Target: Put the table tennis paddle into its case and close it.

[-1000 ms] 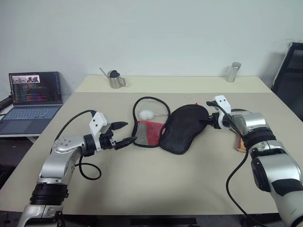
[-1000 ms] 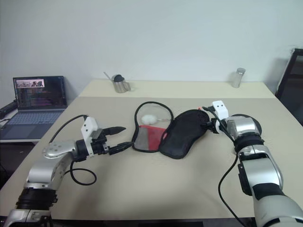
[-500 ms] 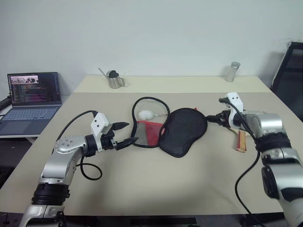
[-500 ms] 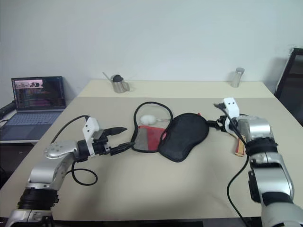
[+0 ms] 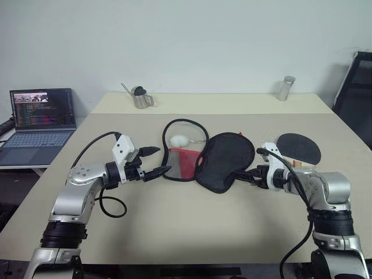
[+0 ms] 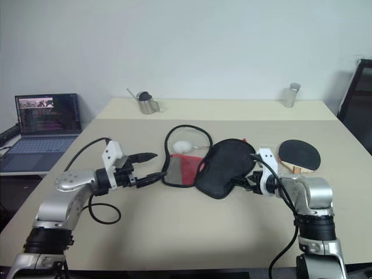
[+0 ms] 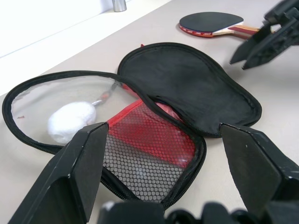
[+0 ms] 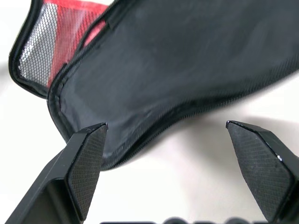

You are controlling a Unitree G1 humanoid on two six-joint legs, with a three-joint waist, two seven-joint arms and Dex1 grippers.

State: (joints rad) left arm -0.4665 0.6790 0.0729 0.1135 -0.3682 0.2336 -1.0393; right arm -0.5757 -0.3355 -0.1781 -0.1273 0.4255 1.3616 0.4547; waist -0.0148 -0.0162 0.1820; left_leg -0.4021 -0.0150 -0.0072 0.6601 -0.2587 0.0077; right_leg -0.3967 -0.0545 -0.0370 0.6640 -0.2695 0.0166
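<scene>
The case (image 5: 224,160) lies unzipped and spread flat at the table's middle, its black flap on the right. Its red mesh panel (image 5: 183,163) and white fluffy ball (image 5: 179,140) are on the left. The table tennis paddle (image 5: 298,149) rests black face up on the table, right of the case. My left gripper (image 5: 161,160) is open just left of the mesh panel, apart from it. My right gripper (image 5: 245,175) is open at the flap's near right edge, and the flap's rim (image 8: 154,121) shows between its wide-set fingers.
An open laptop (image 5: 40,113) sits on a lower surface to the left. A metal cup (image 5: 140,99) stands at the far left of the table (image 5: 192,226) and a metal cylinder (image 5: 285,88) at the far right. A black chair (image 5: 357,87) is beyond the right edge.
My right gripper left the flap's far right edge, drew back toward me and down to its near edge, opening wider. The paddle now shows behind it. The left arm held still.
</scene>
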